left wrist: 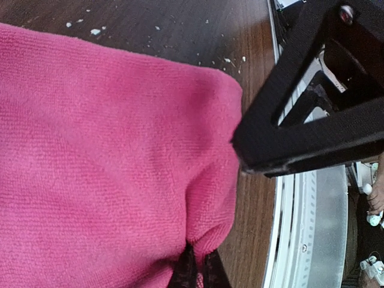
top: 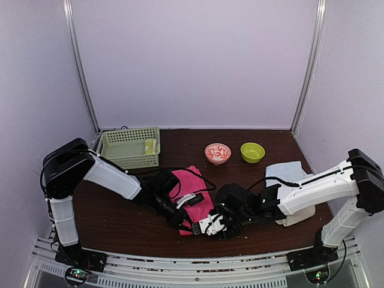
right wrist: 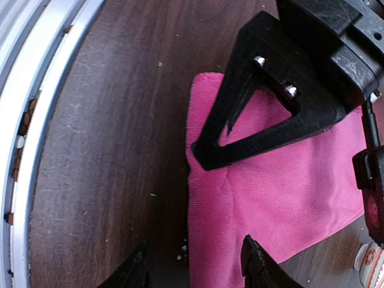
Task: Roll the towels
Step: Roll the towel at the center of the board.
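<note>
The pink towel (top: 193, 179) lies flat at the middle of the table (top: 120, 225), its end near the front edge. The left gripper (left wrist: 195, 271) is clenched on that near end. The right gripper (right wrist: 198, 270) stands released, astride the same edge. If only one side lifts, the roll will likely start skewed or bunch up

Colours: towel (top: 191, 177) bright pink, plain; basket (top: 129, 147) pale green; left bowl (top: 217, 153) red-and-white patterned; right bowl (top: 252, 152) lime; table (top: 120, 222) dark brown woodgrain.

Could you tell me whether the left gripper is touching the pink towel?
Touching. The left wrist view shows the pink towel puckered and pinched between the shut fingers of the left gripper at the bottom of the frame.
</note>
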Controlling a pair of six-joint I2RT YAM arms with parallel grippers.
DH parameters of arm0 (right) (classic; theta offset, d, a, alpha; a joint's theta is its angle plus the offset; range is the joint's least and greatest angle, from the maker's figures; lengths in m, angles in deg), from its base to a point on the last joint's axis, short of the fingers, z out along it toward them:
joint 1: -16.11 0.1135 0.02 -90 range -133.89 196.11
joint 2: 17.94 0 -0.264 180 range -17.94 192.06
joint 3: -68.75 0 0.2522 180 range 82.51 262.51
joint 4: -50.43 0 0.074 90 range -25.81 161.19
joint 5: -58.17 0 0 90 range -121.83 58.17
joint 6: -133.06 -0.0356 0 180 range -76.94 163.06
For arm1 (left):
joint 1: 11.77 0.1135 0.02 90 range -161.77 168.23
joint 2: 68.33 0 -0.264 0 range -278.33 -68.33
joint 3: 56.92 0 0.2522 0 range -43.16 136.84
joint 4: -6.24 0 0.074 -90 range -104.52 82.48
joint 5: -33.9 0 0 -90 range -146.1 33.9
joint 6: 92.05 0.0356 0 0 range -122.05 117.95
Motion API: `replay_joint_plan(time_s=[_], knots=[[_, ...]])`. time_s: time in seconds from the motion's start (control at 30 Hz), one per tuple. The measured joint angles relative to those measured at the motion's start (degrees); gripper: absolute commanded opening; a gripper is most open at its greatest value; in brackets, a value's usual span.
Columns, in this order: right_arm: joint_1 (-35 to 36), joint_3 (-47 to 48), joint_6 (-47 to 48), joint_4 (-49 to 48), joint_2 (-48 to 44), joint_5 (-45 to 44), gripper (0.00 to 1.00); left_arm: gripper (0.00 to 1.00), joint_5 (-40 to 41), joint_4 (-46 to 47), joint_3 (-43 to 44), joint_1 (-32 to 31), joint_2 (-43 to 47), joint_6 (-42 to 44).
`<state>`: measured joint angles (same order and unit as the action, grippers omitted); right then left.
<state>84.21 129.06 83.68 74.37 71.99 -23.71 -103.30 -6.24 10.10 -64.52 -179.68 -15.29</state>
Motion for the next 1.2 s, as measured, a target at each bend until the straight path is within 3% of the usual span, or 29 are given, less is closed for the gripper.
replay_joint_plan(time_s=[0.23, 0.37, 0.57, 0.67, 0.77, 0.83, 1.2], knots=[[0.0, 0.4, 1.3, -3.0, 5.1, -2.4, 0.48, 0.0, -2.4, 0.0, 0.5, 0.8, -1.2, -0.5], [0.0, 1.3, 1.7, -5.0, 7.1, -2.7, 0.34, 0.0, -3.6, -0.2, 0.9, 1.1, -1.8, -0.7], [0.0, 3.5, 1.6, -5.5, 9.8, -3.0, 0.05, 0.0, -4.3, -1.1, 1.4, 1.4, -2.1, -0.6], [0.0, 4.3, 1.3, -4.5, 10.1, -2.8, 0.0, 0.01, -4.3, -1.3, 1.4, 1.6, -2.1, -0.6], [-0.2, 6.0, 1.0, -1.7, 10.5, -1.9, 0.0, 0.26, -4.2, -1.6, 1.4, 1.7, -2.0, -0.5], [-0.7, 7.5, 0.5, 0.7, 11.0, -0.4, 0.0, 0.34, -3.2, -2.0, 0.9, 1.7, -0.6, -0.5], [-7.2, 20.2, -8.0, 19.0, 16.3, 19.4, 0.0, 0.46, 21.6, -1.2, -12.9, 1.6, 29.7, -4.3]])
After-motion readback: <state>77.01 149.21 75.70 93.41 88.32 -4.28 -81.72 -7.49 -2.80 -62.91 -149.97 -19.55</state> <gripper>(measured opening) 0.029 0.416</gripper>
